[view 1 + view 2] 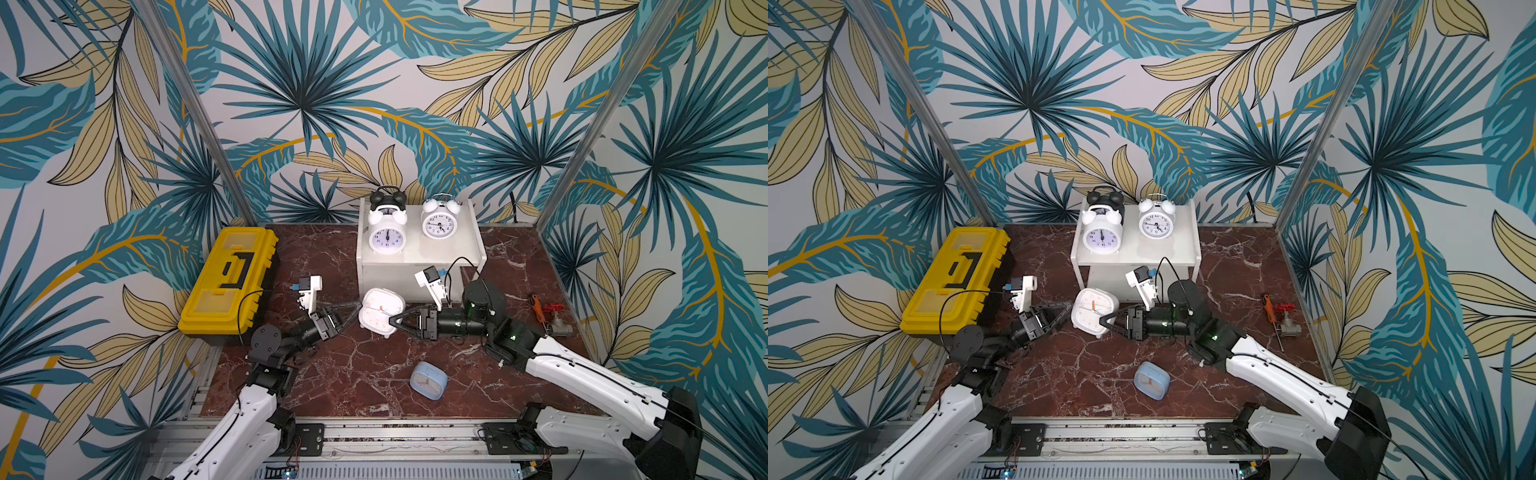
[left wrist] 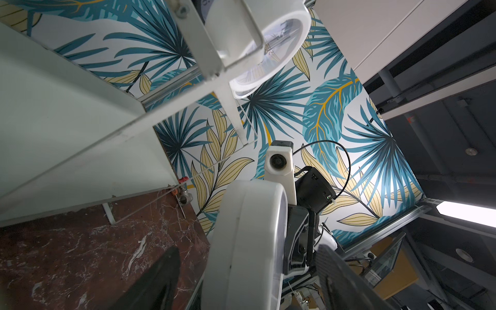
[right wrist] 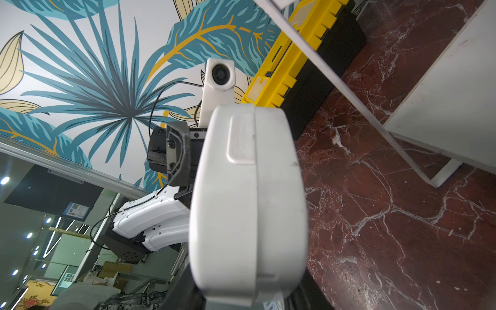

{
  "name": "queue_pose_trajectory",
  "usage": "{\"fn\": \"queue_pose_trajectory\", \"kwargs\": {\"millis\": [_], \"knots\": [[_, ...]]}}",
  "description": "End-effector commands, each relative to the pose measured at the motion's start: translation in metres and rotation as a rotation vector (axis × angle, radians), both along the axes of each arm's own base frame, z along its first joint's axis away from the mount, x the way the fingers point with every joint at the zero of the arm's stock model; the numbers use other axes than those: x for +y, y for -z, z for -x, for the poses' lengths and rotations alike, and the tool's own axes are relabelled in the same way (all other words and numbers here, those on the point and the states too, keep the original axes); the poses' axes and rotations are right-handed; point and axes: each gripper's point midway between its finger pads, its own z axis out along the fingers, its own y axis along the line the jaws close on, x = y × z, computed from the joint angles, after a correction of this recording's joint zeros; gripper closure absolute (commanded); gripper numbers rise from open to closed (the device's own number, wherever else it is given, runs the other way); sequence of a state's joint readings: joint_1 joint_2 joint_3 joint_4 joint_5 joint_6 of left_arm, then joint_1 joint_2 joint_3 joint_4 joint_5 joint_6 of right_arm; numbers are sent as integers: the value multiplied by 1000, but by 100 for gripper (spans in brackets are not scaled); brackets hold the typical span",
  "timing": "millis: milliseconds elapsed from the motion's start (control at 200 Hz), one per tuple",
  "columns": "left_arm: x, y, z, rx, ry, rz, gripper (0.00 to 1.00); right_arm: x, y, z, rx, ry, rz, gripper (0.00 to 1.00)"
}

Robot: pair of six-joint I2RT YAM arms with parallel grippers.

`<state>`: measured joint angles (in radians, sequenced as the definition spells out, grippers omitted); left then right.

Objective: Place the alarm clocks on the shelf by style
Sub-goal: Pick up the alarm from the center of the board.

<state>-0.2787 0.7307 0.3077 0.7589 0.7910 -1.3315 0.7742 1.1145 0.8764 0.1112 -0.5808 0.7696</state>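
Mid-frame, right fingers (image 1: 394,320) pinch the white square clock (image 1: 380,308) by its rim; left fingers (image 2: 158,284) stand open around it. Likely light, slick plastic.

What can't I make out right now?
Black clock: face hidden behind the front white bell clock, both top views.
Shelf lower level: mostly covered by its top board, both top views.
Right tool tips: square white clock fills the right wrist view.
Blue clock hands: too small in both top views.
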Motion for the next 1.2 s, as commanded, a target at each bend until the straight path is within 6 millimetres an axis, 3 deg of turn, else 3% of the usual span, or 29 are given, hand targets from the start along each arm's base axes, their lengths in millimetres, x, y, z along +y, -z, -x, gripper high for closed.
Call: {"fn": "queue_pose_trajectory", "kwargs": {"millis": [0,130,336,511,706,967,1057,1192], "knots": [[1,-10,5,-44,11,2,29,-5,-24,5,-34,-53,-50,81],[1,-9,6,-43,16,3,33,-5,-27,3,-17,-72,-70,81],[-3,-6,5,-44,29,-30,28,0,-27,5,-4,-112,-87,81],[-3,-8,7,-56,34,-26,39,2,-25,6,3,-132,-87,80],[-4,-11,10,-75,53,-22,40,7,-20,3,30,-146,-81,80],[-4,-14,11,-91,52,-15,63,10,-20,0,35,-142,-80,77],[-2,-15,10,-99,41,-8,70,9,-21,-2,37,-128,-82,71],[3,-15,5,-90,-3,23,74,5,-25,-11,23,-47,-90,44]]}}
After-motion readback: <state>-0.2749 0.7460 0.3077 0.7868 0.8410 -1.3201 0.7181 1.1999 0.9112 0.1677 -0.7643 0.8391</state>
